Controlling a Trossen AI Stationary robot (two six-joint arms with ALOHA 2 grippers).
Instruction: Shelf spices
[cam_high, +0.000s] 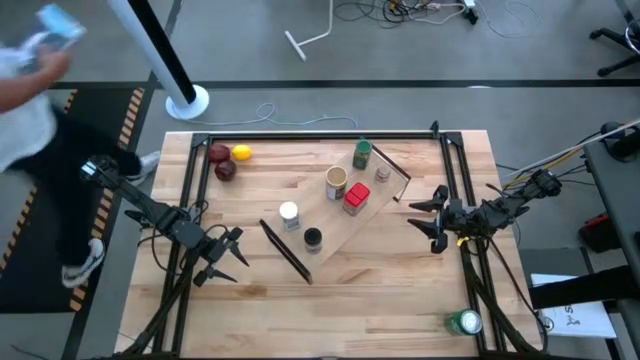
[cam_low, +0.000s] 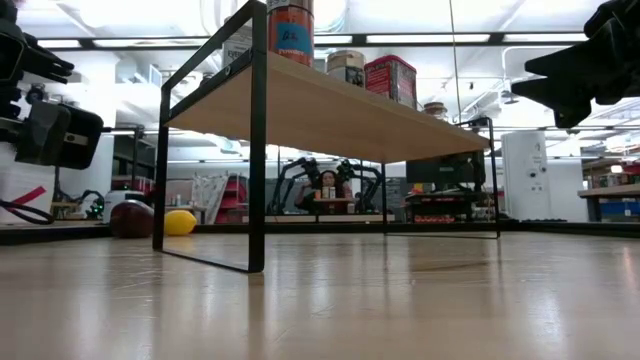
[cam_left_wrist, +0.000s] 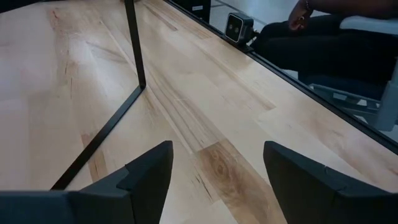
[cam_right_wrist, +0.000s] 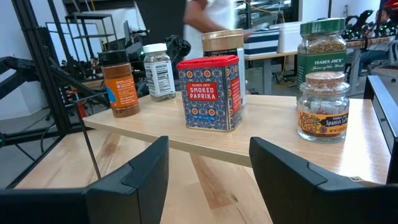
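Note:
The shelf (cam_high: 335, 215), a light-wood plank on thin black bars, stands aslant in the middle of the table. On it stand the spices: a green-lidded jar (cam_right_wrist: 321, 46), a tan cylinder (cam_high: 336, 182), a red box (cam_right_wrist: 208, 93), a tiny grey-capped jar (cam_right_wrist: 323, 106), a white-capped jar (cam_right_wrist: 159, 71) and a black-capped jar (cam_right_wrist: 119, 83). My left gripper (cam_left_wrist: 214, 180) is open over bare table left of the shelf, near its black end bar (cam_left_wrist: 134, 50). My right gripper (cam_right_wrist: 208, 168) is open to the right of the shelf, facing the spices, with nothing between its fingers.
Red and yellow fruit (cam_high: 228, 160) lies at the far left of the table. A green-and-white can (cam_high: 465, 322) stands at the near right corner. A small camera (cam_left_wrist: 236, 26) sits at the table's edge. A person (cam_high: 25, 90) stands beyond the far left corner.

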